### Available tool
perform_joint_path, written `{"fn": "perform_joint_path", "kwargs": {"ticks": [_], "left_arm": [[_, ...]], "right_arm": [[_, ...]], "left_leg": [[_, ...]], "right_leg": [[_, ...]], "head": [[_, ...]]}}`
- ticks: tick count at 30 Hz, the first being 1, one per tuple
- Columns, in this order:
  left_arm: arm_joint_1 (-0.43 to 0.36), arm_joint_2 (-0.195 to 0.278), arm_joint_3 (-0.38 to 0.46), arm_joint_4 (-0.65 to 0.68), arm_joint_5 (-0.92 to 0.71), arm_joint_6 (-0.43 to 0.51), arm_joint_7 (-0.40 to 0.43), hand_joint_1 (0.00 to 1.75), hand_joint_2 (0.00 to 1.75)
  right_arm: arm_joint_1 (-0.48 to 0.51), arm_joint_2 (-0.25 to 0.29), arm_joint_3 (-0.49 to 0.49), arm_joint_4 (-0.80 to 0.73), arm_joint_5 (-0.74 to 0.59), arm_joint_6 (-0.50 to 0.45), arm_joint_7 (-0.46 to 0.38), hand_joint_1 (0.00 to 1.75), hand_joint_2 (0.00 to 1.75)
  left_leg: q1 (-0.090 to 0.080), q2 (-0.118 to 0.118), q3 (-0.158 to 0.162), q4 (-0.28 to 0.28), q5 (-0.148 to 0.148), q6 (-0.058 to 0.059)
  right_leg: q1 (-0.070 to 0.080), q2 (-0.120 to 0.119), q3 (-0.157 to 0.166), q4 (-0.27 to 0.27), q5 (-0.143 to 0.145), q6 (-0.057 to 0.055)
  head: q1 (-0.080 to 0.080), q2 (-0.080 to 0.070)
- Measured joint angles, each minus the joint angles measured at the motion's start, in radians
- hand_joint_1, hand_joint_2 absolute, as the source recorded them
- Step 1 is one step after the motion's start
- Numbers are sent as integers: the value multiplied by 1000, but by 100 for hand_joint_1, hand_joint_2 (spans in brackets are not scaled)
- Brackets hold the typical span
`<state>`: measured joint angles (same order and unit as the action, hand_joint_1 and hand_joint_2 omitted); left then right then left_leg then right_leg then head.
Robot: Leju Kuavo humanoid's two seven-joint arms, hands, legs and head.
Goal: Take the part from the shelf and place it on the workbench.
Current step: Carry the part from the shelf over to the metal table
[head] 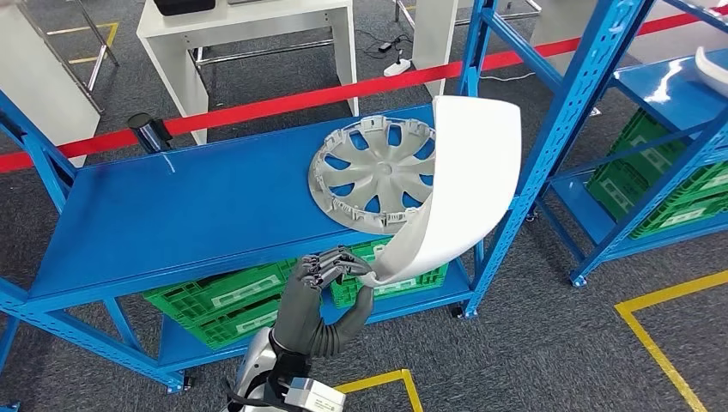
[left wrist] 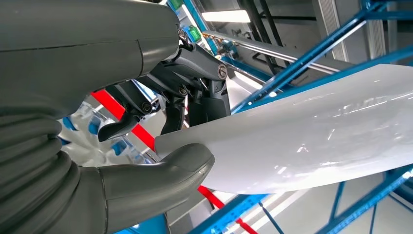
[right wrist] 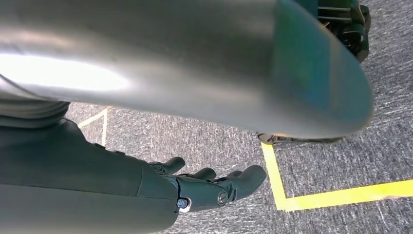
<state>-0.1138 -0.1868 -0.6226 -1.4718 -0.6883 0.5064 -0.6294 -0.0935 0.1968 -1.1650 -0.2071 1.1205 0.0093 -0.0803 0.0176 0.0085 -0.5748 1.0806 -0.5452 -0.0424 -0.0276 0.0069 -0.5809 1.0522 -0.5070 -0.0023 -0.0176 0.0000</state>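
While your left hand [head: 330,287] pinches the lower edge of the curved white part [head: 459,184] between thumb and fingers, that part stands lifted in front of the blue shelf [head: 172,215], overlapping the grey wheel cover [head: 369,172] lying on the shelf board. Your right hand [right wrist: 209,187] hangs over the grey carpet [right wrist: 331,161] by yellow floor tape [right wrist: 341,195], holding nothing, fingers loosely extended.

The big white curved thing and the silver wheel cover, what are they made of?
The curved white panel looks like glossy painted plastic or metal: light streaks shine on it. The silver spoked wheel cover looks like matte moulded plastic, with thin ribs and clips.
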Motion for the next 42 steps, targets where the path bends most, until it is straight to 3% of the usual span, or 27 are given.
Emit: {"fn": "perform_joint_path", "kwargs": {"ticks": [3, 4, 5, 6, 9, 11, 15, 22, 37, 42], "left_arm": [[-2, 2, -2, 1, 0, -1, 1, 175, 175], [-1, 3, -2, 3, 0, -1, 1, 175, 175], [-1, 4, -2, 4, 0, -1, 1, 175, 175], [-2, 4, -3, 5, 0, -1, 1, 175, 175], [-6, 4, -4, 6, -1, -1, 1, 175, 175], [-8, 4, -5, 6, -7, -1, 5, 175, 175], [-10, 3, -7, 8, -22, -1, 15, 175, 175], [-13, 3, -8, 10, -32, -1, 20, 175, 175], [-35, 4, -15, 29, -42, 0, 22, 175, 175], [-32, 6, -15, 32, -57, 22, 31, 175, 175]], "right_arm": [[1, 0, 0, 0, 1, 0, 0, 0, 0], [2, 0, 0, 0, 1, 0, 0, 0, 0], [2, 0, 0, 0, 1, 0, 0, 0, 0], [3, 0, 0, 0, 1, 0, 0, 0, 0], [2, 1, 0, 0, 1, 0, 0, 0, 0], [1, 1, 0, 0, 2, 0, 0, 0, 0], [1, 1, 0, 0, 2, 0, 0, 0, 0], [1, 1, 0, 0, -4, 0, 0, 0, 0], [1, 3, 0, 0, -16, 0, -15, 0, 0], [1, 4, 0, 0, -2, 0, -16, 0, 0]], "left_leg": [[0, -2, -75, 176, -97, -6], [0, -2, -92, 217, -108, -6], [0, -2, -92, 224, -99, -3], [-2, -2, -74, 192, -71, 2], [-13, -4, 23, 5, 11, 26], [-21, -3, 44, -44, 19, 34], [-21, -5, 40, -56, 28, 31], [-22, -4, 37, -55, 31, 43], [-28, -4, 35, -53, 31, 47], [-31, -3, 34, -56, 40, 61]], "right_leg": [[5, -1, -9, 0, 6, -11], [7, -1, -11, 1, 8, -12], [9, -1, -12, 1, 9, -13], [12, 0, -12, 1, 9, -12], [15, 0, -11, 0, 13, -7], [14, -1, -13, -2, 17, 4], [16, -4, -13, -10, 21, 3], [16, -3, -6, -25, 35, 21], [10, -3, -7, -28, 39, 28], [4, -3, -7, -30, 45, 41]], "head": [[-6, 0], [-6, 0], [-7, 0], [-7, 0], [-8, 0], [-9, 0], [-8, 0], [-8, 0], [-8, 0], [-8, 0]]}}
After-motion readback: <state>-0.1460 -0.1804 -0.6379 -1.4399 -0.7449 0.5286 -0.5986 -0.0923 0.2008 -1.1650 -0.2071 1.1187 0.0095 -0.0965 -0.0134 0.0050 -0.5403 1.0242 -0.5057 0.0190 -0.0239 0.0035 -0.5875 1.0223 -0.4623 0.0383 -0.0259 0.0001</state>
